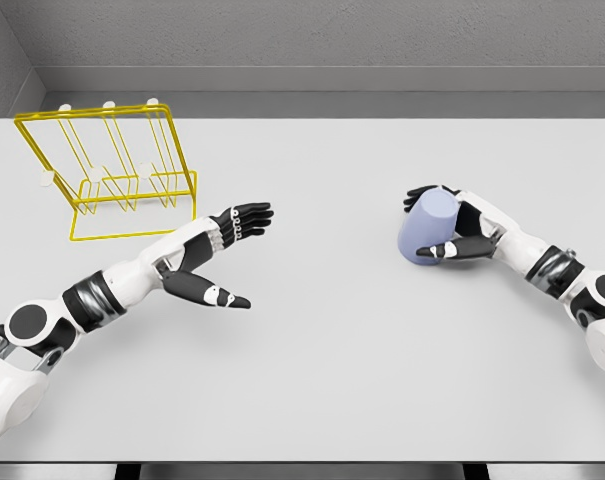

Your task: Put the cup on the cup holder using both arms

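Your right hand (pixel 460 228) wraps its fingers around the blue cup (pixel 429 228) on the table (pixel 332 350) at about three o'clock. Your left hand (pixel 217 255) is loose and holds nothing. The yellow cup holder (pixel 107 175) stands at ten o'clock.

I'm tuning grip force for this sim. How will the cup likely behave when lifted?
The cup looks rigid and smooth-walled, so it may slip in a loose grip. It seems small and probably light. It stands on the table with the right hand wrapped around it, thumb in front; being round, it would likely roll if tipped.
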You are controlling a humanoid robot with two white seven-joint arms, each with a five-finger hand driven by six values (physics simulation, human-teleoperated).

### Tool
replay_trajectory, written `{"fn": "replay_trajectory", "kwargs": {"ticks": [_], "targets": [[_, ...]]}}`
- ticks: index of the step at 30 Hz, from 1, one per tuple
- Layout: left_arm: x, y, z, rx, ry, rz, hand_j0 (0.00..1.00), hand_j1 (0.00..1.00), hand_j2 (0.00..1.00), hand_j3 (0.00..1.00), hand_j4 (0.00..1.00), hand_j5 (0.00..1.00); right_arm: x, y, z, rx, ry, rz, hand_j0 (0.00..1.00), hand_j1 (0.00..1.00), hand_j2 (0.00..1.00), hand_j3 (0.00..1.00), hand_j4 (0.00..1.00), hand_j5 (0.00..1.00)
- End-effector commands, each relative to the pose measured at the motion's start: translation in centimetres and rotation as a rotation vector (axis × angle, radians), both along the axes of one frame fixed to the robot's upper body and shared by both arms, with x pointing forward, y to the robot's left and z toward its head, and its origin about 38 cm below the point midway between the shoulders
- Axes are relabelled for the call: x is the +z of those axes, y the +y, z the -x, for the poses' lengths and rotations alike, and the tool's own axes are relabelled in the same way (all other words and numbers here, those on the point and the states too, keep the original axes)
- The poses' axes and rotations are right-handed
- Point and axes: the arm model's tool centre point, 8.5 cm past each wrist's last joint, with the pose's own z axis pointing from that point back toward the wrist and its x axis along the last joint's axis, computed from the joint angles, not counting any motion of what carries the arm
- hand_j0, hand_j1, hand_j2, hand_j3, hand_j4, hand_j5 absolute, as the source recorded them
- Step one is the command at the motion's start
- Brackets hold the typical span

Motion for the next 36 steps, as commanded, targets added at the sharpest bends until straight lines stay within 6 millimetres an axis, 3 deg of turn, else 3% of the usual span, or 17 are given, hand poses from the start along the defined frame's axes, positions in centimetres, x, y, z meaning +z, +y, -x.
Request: {"fn": "replay_trajectory", "kwargs": {"ticks": [1, 8, 15, 26, 33, 36], "targets": [[-0.1, 0.1, -0.1, 0.004, 0.006, 0.003, 1.00, 1.00, 1.00, 1.00, 1.00, 1.00, -0.1, 0.0, 0.0, 0.002, 0.002, 0.003, 0.65, 0.65, 0.65, 0.65, 0.65, 0.65], [-0.2, 0.1, -0.1, 0.005, 0.007, 0.003, 1.00, 1.00, 1.00, 1.00, 1.00, 1.00, 0.7, 0.1, -0.3, 0.007, -0.023, 0.000, 0.70, 0.70, 0.70, 0.70, 0.70, 0.70], [-0.2, 0.2, -0.1, 0.006, 0.008, 0.002, 1.00, 1.00, 1.00, 1.00, 1.00, 1.00, 2.5, 0.8, -1.0, 0.030, -0.084, -0.013, 0.72, 0.72, 0.72, 0.72, 0.72, 0.72], [-0.3, 0.2, -0.1, 0.008, 0.010, 0.001, 1.00, 1.00, 1.00, 1.00, 1.00, 1.00, 3.5, 1.9, -1.2, 0.061, -0.112, -0.027, 0.72, 0.72, 0.72, 0.72, 0.72, 0.72], [-0.2, 0.3, -0.1, 0.010, 0.009, 0.000, 1.00, 1.00, 1.00, 1.00, 1.00, 1.00, 4.0, 4.0, -1.1, 0.109, -0.134, -0.043, 0.71, 0.71, 0.71, 0.71, 0.71, 0.71], [-0.3, 0.3, -0.1, 0.009, 0.010, -0.001, 1.00, 1.00, 1.00, 1.00, 1.00, 1.00, 4.4, 6.1, -0.8, 0.167, -0.147, -0.058, 0.71, 0.71, 0.71, 0.71, 0.71, 0.71]]}}
